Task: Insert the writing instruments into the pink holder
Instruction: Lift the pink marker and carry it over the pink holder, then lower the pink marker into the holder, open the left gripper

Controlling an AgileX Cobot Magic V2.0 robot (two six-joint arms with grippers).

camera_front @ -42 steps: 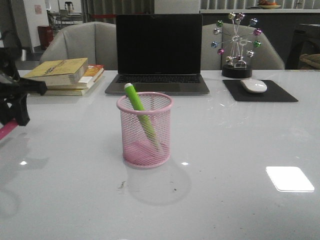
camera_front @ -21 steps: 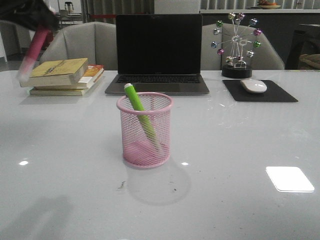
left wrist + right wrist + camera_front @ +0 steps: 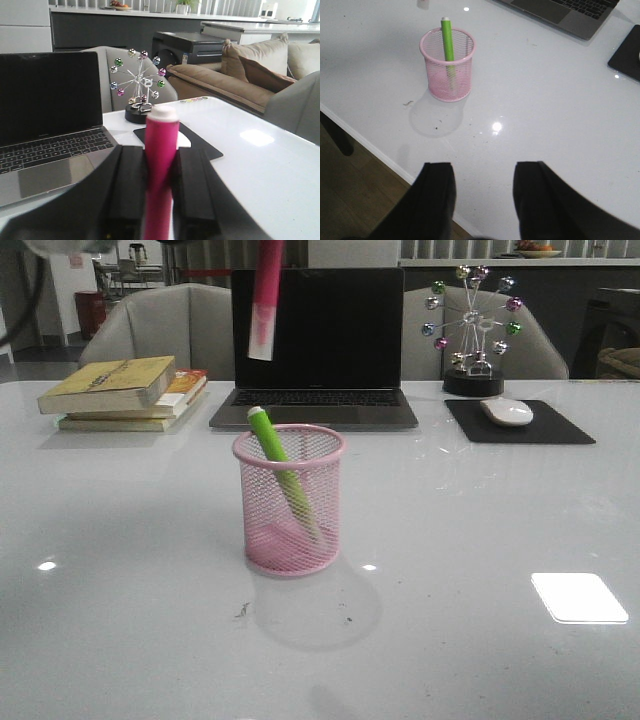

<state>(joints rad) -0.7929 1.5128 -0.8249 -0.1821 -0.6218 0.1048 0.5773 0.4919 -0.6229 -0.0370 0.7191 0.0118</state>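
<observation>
Magenta marker (image 3: 161,165) clamped in left claw (image 3: 160,195) before laptop (image 3: 317,345); green marker (image 3: 282,478) occupies pink holder (image 3: 290,500); right claw (image 3: 482,200) agape.

Left gripper (image 3: 159,170) clamping its dark fingers (image 3: 131,175) on the magenta pen (image 3: 160,165), holding it high and near upright, right gripper (image 3: 482,192) hovering with fingers (image 3: 436,192) spread, holding nothing

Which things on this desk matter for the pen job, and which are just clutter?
Job:
pink holder
green marker, already leaning inside the holder
magenta marker, gripped between the left gripper fingers

Lying about:
laptop
stack of books
mouse on black mousepad
ball ornament
</observation>
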